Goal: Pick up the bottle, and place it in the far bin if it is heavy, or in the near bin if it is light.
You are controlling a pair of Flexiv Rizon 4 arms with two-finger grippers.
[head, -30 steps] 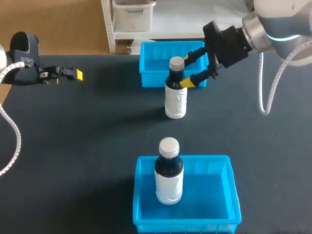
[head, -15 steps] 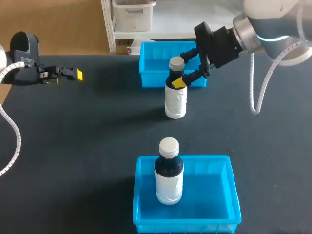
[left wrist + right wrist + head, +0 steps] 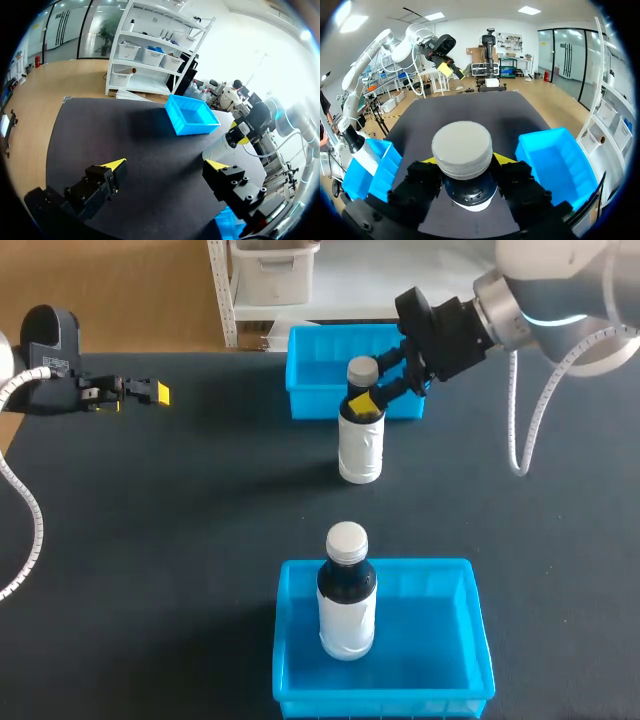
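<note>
Finding: the bottle [image 3: 361, 445] stands upright on the table [image 3: 200, 540], cap up, long axis vertical. It sits just in front of the far bin [image 3: 312, 403] and well apart from the near bin [image 3: 380, 705].

Tool state: your right gripper [image 3: 368, 388] comes in angled downward from the right side. It has one finger on each side of the dark neck, just under the cap. In the right wrist view the cap [image 3: 462, 149] fills the space between the fingers, and a yellow tip shows on either side of the neck. Both fingers are still closing around it, so I record the right gripper [image 3: 467, 160] as not yet pinching the bottle. The bottle's base rests on the table, so it is not yet lifted.

Your left gripper [image 3: 150, 392] hangs over the table's far left, well apart from the bottle. Its fingers are spread wide with nothing between them, as the left wrist view confirms [image 3: 166, 163]. The right arm is the nearer one.

Judgement: because the grip crosses a vertical axis high on the neck, you should finish closing, then lift straight up. A sideways pull would tip the body about the pinch.

The pictures do not show the bottle's weight, so you cannot choose a bin from them.

Note: the near bin already holds a second bottle [image 3: 346, 615] standing toward its left half. The far bin shows no contents.
</note>
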